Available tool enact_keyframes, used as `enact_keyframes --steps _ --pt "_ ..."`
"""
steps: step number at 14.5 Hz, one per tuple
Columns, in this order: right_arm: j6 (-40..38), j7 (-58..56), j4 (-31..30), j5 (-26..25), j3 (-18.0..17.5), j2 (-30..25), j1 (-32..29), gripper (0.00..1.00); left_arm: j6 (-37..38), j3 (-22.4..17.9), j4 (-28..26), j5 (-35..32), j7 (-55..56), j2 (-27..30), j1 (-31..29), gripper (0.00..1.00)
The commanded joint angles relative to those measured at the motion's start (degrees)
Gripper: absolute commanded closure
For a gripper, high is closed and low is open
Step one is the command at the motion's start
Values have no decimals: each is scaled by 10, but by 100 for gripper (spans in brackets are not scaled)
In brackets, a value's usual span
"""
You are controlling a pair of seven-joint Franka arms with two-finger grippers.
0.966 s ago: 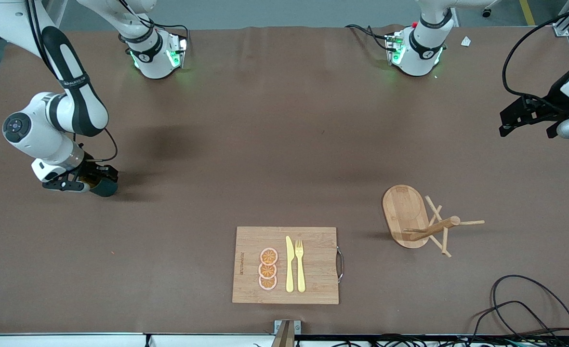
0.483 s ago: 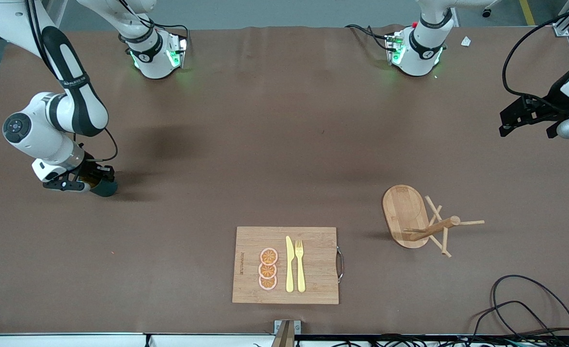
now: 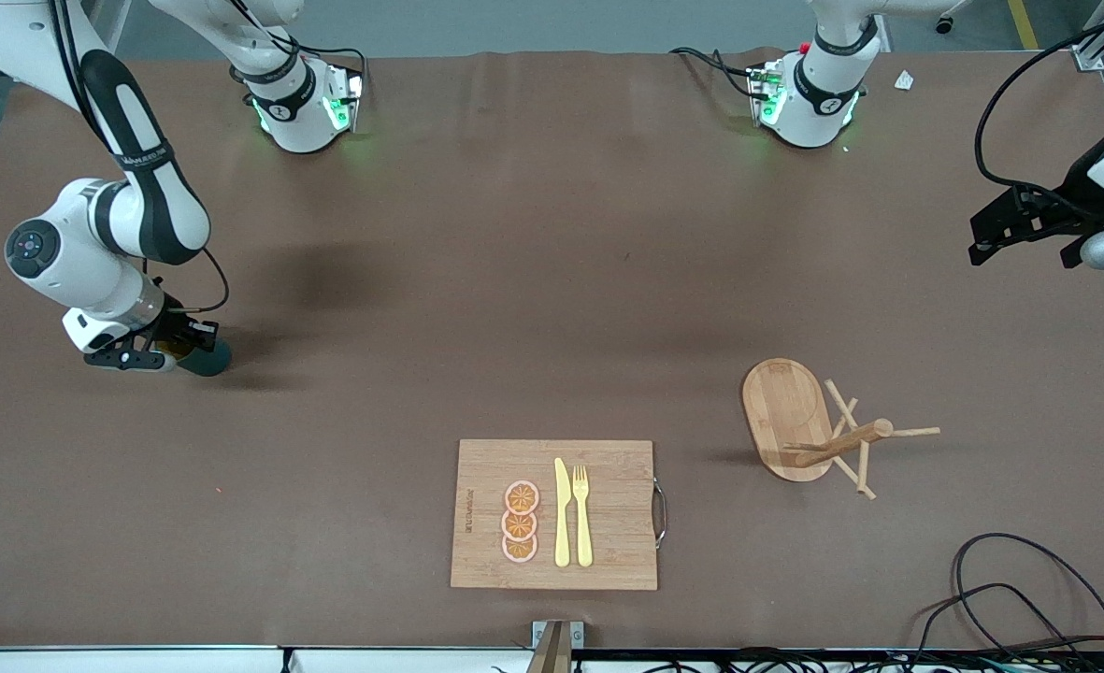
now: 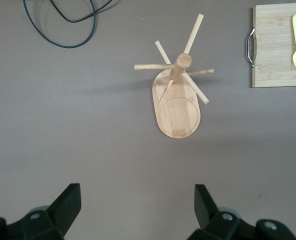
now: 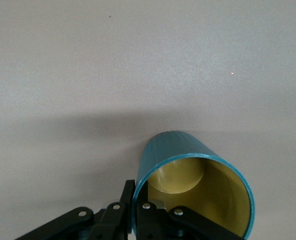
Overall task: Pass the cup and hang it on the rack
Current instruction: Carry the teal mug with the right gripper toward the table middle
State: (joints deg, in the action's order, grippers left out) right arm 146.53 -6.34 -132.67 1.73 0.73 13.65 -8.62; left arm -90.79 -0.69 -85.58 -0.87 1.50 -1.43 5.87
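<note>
The cup (image 3: 204, 358) stands on the bench (image 3: 533, 280) at the right arm's end, teal outside and mustard inside. The right claw (image 5: 135, 212) is pinched tight on its rim, one finger inside the wall and one outside. The rack (image 3: 809, 425) stands well apart, toward the left arm's end, beside the cutting board (image 3: 554, 514). The left claw (image 4: 138, 202) waits above the bench near the rack, fingers spread wide and holding nothing.

A teal outside and mustard-yellow inside are shown on the cup (image 5: 198, 175). Pale wood is seen on the rack (image 3: 799, 421); the table (image 3: 533, 280) is covered in brown.
</note>
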Motion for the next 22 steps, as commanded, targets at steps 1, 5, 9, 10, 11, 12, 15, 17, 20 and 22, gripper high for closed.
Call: enact_keyframes --steps 1,5,9,10,11,12,15,17,20,22 --pt "-31 -3 -2 10 -5 -19 0 100 2 0 10 3 3 -4 -2 0" --pt "-133 47 41 10 -6 -59 56 100 2 0 10 3 3 -4 -2 0" --pt "-238 129 86 11 -6 -90 162 100 2 0 10 4 3 -4 -2 0" --pt "-250 151 97 12 -6 -90 184 100 2 0 10 4 3 -4 -2 0" --pt "-251 189 98 19 -7 -90 212 100 2 0 10 3 3 -4 -2 0" --pt "-251 219 100 20 -6 -90 244 100 2 0 10 4 3 -5 -2 0" --pt "-246 258 138 26 -6 -83 324 100 2 0 10 4 2 -5 -2 0" --pt "-233 311 164 40 -5 -63 384 100 2 0 10 4 2 -5 -2 0" --pt "-189 334 187 37 -5 -27 443 100 2 -1 10 4 5 -6 -4 0" --pt "-175 366 215 35 -4 9 481 100 2 -2 10 4 3 -8 -16 0"
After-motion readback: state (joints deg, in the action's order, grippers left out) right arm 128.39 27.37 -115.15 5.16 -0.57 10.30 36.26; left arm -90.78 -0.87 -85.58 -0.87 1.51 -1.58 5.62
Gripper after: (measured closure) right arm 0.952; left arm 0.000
